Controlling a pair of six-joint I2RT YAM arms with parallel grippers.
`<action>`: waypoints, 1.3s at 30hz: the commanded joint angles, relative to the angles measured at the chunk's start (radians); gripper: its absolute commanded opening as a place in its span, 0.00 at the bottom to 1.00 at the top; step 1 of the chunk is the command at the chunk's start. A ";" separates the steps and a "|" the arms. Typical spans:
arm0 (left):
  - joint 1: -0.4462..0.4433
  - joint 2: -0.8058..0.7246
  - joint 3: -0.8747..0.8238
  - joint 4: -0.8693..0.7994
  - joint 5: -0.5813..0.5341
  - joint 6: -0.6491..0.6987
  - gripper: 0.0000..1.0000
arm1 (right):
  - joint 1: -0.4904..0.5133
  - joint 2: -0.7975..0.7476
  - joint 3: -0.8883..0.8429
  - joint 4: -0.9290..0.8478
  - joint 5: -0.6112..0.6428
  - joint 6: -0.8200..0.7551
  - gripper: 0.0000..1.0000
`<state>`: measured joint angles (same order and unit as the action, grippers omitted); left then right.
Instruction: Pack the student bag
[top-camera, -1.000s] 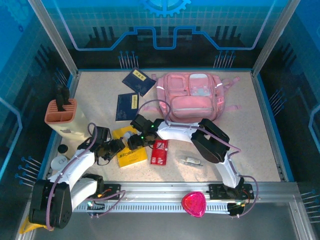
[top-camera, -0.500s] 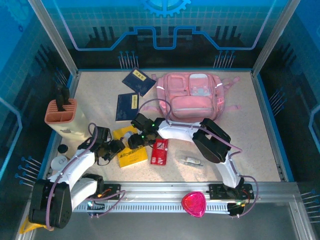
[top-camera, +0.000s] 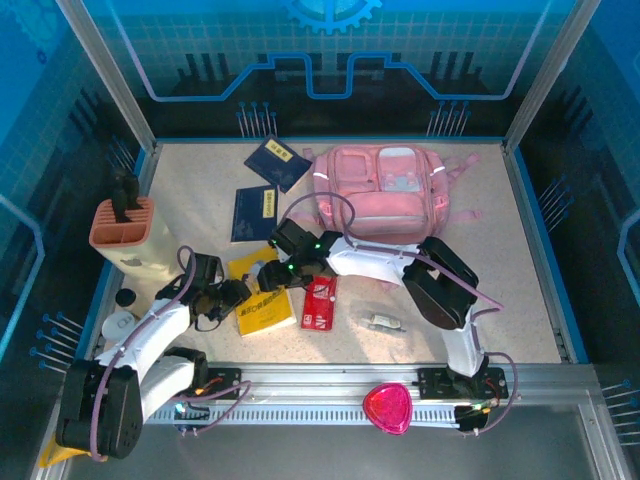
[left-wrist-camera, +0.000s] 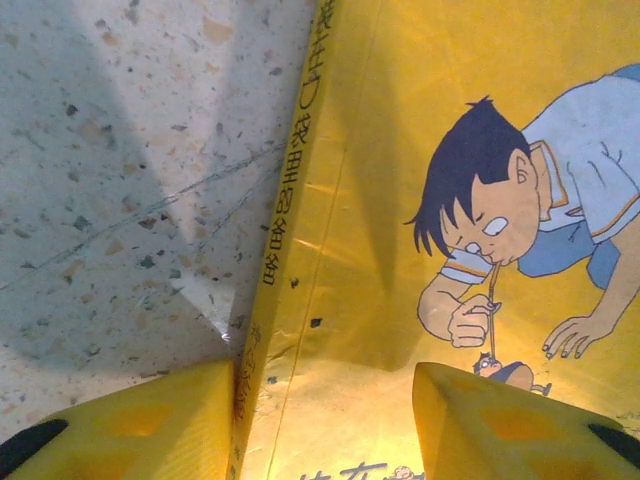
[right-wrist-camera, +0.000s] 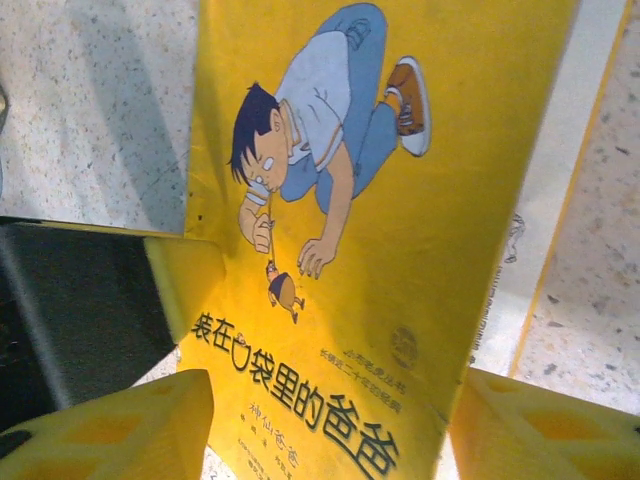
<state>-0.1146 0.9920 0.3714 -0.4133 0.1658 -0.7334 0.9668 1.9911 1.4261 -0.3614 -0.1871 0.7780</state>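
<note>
The student bag (top-camera: 385, 195), a soft pink backpack, lies flat at the back of the table, apart from both grippers. A yellow picture book (top-camera: 262, 308) lies near the front left. My left gripper (top-camera: 236, 296) (left-wrist-camera: 325, 430) is at its spine edge with jaws apart: one finger (left-wrist-camera: 150, 425) rests on the table against the spine, the other (left-wrist-camera: 510, 420) is over the cover (left-wrist-camera: 400, 200). My right gripper (top-camera: 272, 274) (right-wrist-camera: 330, 440) hovers open at the book's far edge, with the cover (right-wrist-camera: 400, 200) showing between its fingers.
Two dark blue booklets (top-camera: 277, 162) (top-camera: 255, 213) lie left of the bag. A red packet (top-camera: 320, 303) and a small clear item (top-camera: 383, 321) lie right of the book. A salmon holder (top-camera: 122, 225) stands at the left edge. A pink heart-shaped thing (top-camera: 387, 407) sits on the front rail.
The right arm's elbow has swung right and its gripper has shifted slightly toward the back, with the jaws narrowing a little. The left arm and the book have stayed put.
</note>
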 joint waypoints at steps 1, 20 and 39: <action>-0.013 -0.021 0.000 0.030 0.054 -0.011 0.49 | 0.000 -0.042 -0.042 0.066 -0.076 0.041 0.58; -0.020 -0.026 -0.019 0.045 0.041 -0.031 0.49 | -0.027 -0.086 -0.147 0.191 -0.150 0.095 0.25; -0.017 -0.091 0.076 -0.044 -0.012 -0.048 0.63 | -0.038 -0.190 -0.191 0.291 -0.202 0.130 0.02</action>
<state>-0.1284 0.9348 0.3782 -0.4232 0.1604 -0.7860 0.9348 1.8702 1.2392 -0.1524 -0.3302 0.8982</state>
